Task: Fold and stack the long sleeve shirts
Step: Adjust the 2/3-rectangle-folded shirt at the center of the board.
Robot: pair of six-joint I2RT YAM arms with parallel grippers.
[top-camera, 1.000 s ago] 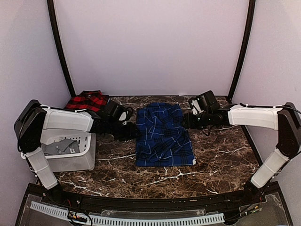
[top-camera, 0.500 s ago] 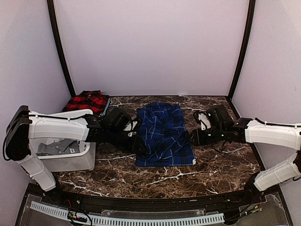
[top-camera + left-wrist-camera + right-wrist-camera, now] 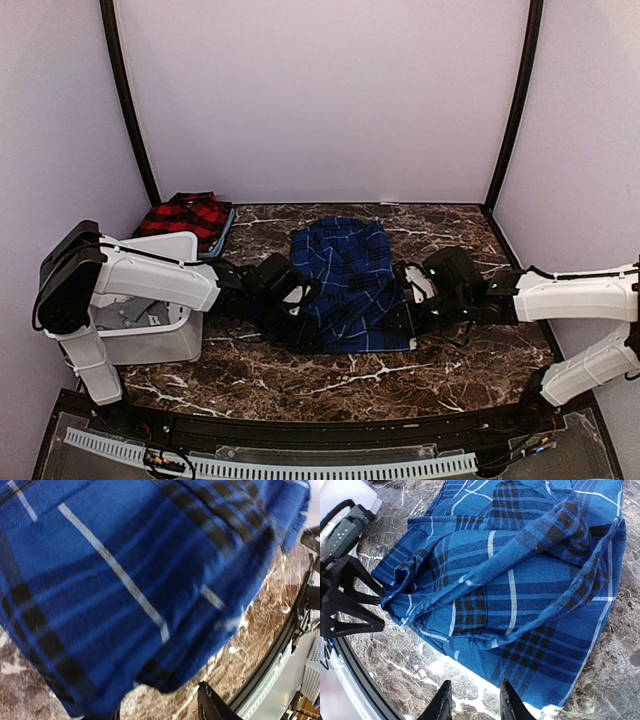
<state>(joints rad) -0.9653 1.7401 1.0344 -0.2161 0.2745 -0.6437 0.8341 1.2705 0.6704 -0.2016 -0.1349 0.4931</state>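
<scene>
Two shirts are on the marble table [image 3: 470,350]. The red-and-black shirt [image 3: 186,214] is in the far left corner behind a white bin [image 3: 150,335]. The blue shirt [image 3: 350,280] is in the middle. Both arms have slid nearer to me. My left gripper [image 3: 303,322] touches the blue shirt's near left corner, but I cannot tell its grip. My right gripper [image 3: 474,702] is partly open and empty.

The shirt [image 3: 345,270] lies mid-table [image 3: 470,350], with the left gripper [image 3: 303,330] at its near left corner and the right gripper [image 3: 397,320] at its near right corner. The bin [image 3: 150,345] stands at the table's left edge under the left arm (something lies in it, too hidden to name). Behind it, in the far left corner, lies the second shirt [image 3: 185,213], well apart from the first.
</scene>
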